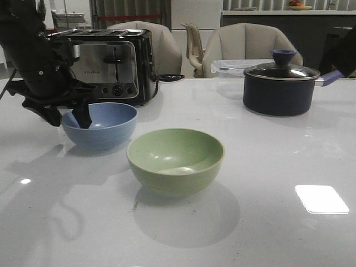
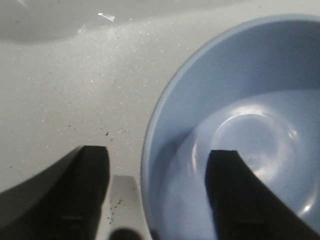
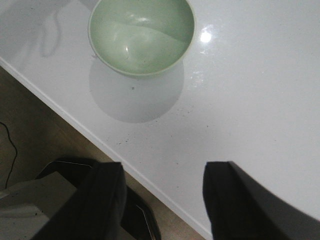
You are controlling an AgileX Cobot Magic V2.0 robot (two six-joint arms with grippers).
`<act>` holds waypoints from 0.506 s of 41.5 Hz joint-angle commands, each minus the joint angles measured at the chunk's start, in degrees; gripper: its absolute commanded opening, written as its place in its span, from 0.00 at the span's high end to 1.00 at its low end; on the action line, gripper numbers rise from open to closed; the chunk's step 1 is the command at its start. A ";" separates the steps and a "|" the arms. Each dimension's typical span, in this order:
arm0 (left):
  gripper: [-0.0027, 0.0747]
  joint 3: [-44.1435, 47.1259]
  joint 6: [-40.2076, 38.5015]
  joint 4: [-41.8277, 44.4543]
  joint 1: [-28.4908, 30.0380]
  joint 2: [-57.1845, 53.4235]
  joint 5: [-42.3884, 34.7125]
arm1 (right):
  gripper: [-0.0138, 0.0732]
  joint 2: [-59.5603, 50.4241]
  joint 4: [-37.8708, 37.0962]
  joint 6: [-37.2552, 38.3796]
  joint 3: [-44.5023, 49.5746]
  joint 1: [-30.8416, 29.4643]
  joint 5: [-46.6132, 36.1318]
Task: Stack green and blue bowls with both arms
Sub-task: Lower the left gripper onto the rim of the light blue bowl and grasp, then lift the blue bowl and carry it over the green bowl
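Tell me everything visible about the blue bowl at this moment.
The blue bowl is a plain, round, matte dusty-blue bowl, upright and empty, standing on the white table in front of the toaster and to the left of the green bowl, apart from it. The left gripper straddles its rim, open: one finger inside the bowl, the other outside. Whether the fingers touch the wall cannot be told.

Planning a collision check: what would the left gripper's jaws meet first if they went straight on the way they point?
Probably the blue bowl: the left gripper straddles its rim, open, one jaw inside and one outside. Going on, the inner jaw would likely meet the bowl's floor, though depth is unclear.
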 commanded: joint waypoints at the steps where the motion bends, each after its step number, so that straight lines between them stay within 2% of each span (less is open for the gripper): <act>1: 0.64 -1.82 -0.58 -0.25 -0.05 -3.38 -2.20 | 0.31 -0.82 -0.08 -0.06 -1.51 -0.02 -2.74; 3: 0.71 -1.82 -0.58 -0.25 -0.05 -3.38 -2.42 | 0.31 -0.82 -0.08 -0.06 -1.51 -0.02 -2.74; 9: 0.84 -1.82 -0.58 -0.25 -0.05 -3.38 -1.89 | 0.31 -0.82 -0.08 -0.06 -1.51 -0.02 -2.74; 21: 0.84 -1.82 1.61 -0.52 -0.05 -11.71 2.54 | 0.31 -0.82 -0.08 -0.06 -1.51 -0.02 -2.74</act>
